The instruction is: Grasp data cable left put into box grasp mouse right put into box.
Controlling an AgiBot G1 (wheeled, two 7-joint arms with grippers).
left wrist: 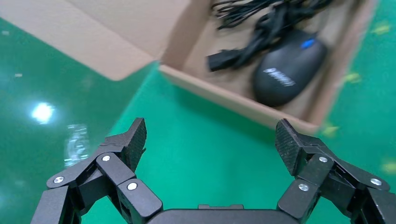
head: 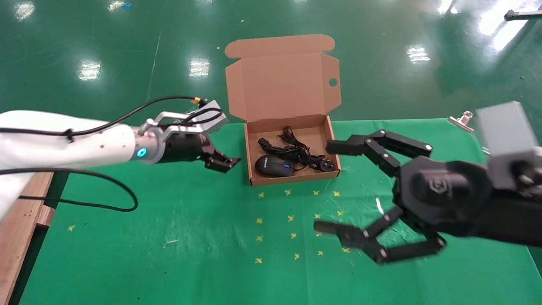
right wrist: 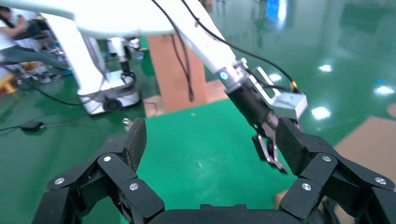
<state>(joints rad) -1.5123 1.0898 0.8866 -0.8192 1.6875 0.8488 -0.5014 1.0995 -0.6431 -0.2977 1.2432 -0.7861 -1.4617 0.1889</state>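
The brown cardboard box [head: 296, 178] stands open on the green cloth, its flap lid [head: 279, 84] upright behind it. Inside lie the black mouse [head: 274, 165] with a blue mark and the tangled black data cable [head: 292, 149]. My left gripper [head: 222, 163] is open and empty, just left of the box. Its wrist view shows the gripper [left wrist: 210, 133] above the cloth, with the box wall [left wrist: 233, 98], mouse [left wrist: 288, 67] and cable connector [left wrist: 224, 60] beyond. My right gripper [head: 325, 186] is open and empty, raised in front of the box's right corner; it is also wide open in its wrist view [right wrist: 210, 135].
A metal binder clip [head: 461, 120] sits at the table's far right edge. Several yellow cross marks [head: 292, 218] dot the cloth in front of the box. A wooden board edge [head: 21, 237] runs along the left. The right wrist view shows my left gripper [right wrist: 268, 149] opposite.
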